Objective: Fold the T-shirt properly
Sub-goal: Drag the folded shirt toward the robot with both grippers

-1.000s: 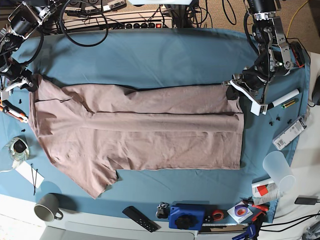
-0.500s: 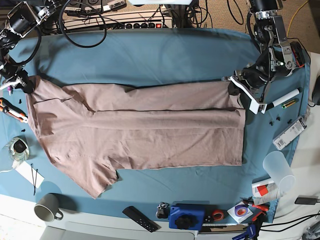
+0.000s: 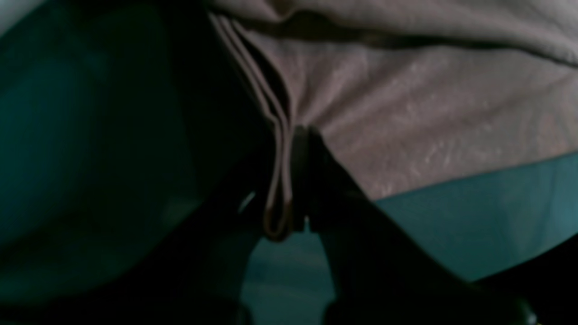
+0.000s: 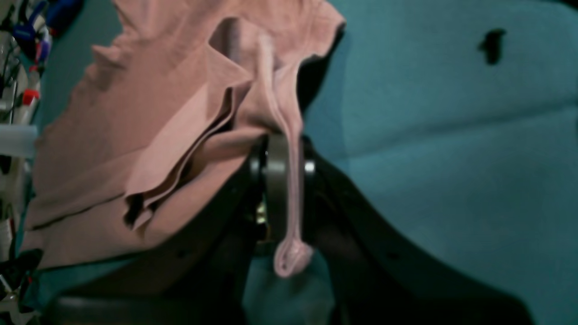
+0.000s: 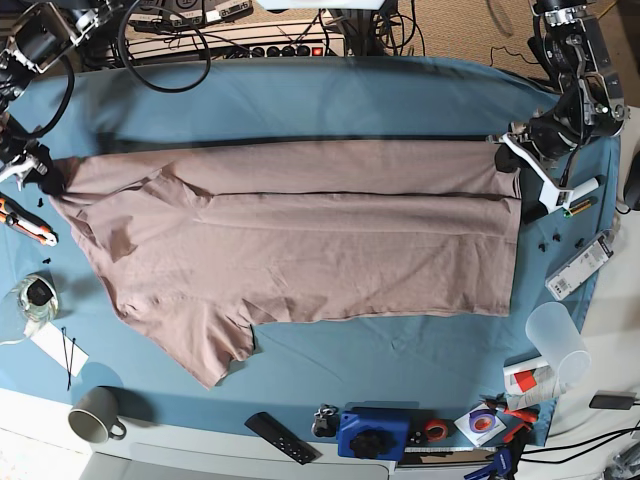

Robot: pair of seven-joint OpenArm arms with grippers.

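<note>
A teal-blue table cloth (image 5: 300, 105) carries the dusty pink-beige cotton T-shirt (image 5: 300, 245), stretched taut between both arms. The left gripper (image 3: 289, 212) is clamped on a bunched hem fold; the right gripper (image 4: 286, 180) pinches a shoulder edge. A translucent plastic cup (image 5: 556, 340), grey mug (image 5: 97, 414), blue box (image 5: 373, 432) and black remote (image 5: 283, 437) lie around the shirt, apart from it.

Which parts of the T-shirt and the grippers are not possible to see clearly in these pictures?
- Left wrist view: left gripper dark, blurred; jaws lost in shadow.
- Base view: right gripper tiny at the picture's edge.
- Base view: T-shirt underside and far sleeve hidden by its own folds.
- Right wrist view: right gripper partly covered by cloth.
</note>
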